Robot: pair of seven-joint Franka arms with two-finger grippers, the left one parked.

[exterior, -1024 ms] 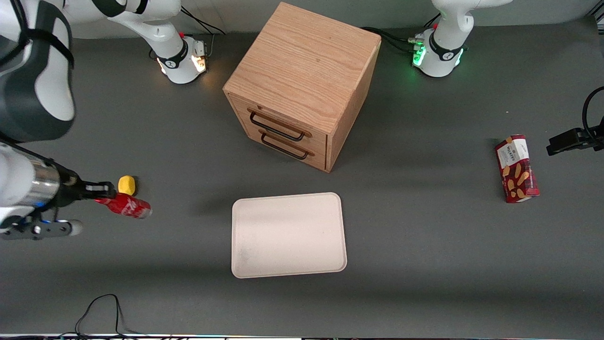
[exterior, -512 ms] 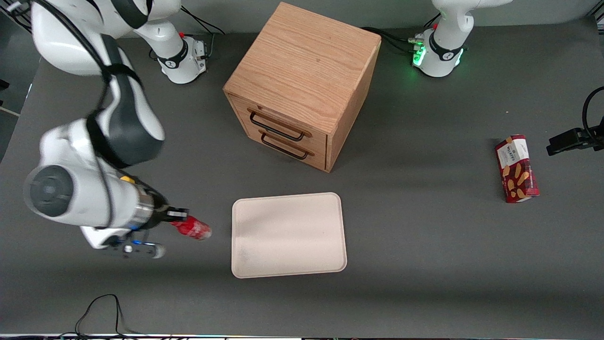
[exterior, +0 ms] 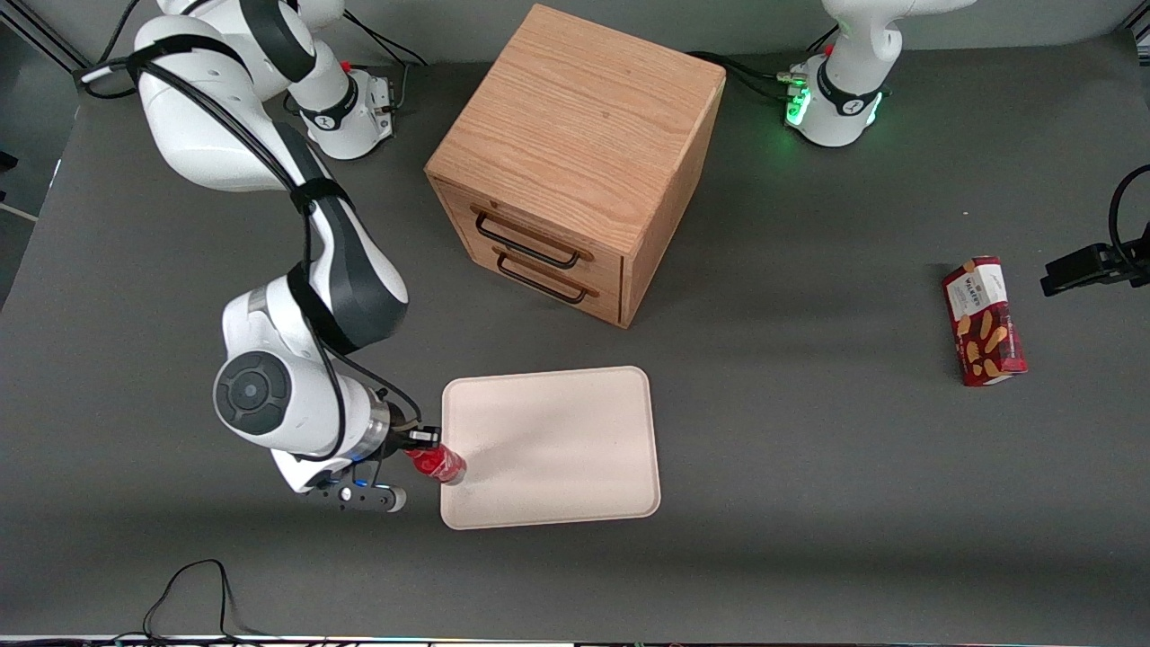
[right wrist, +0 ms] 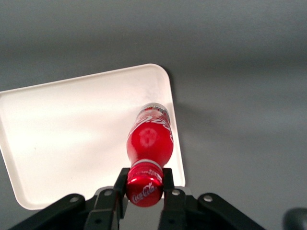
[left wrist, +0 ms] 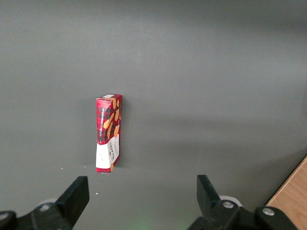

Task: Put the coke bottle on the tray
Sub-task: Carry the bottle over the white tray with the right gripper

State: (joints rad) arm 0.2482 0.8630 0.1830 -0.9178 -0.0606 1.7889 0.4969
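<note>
The small red coke bottle hangs from my right gripper, whose black fingers are shut on its red cap and neck. The bottle is held over the edge of the tray at the working arm's end, its clear base pointing down toward the tray surface. The pale cream-pink tray lies flat on the grey table, nearer the front camera than the wooden cabinet. The bottle's base does not touch the tray.
A wooden two-drawer cabinet stands farther from the front camera than the tray. A red snack box lies toward the parked arm's end of the table. A black cable loops at the table's near edge.
My right arm has swung from the working arm's end toward the tray, carrying the coke bottle from beside a small yellow object to over the tray's edge. The bottle now points more downward.
</note>
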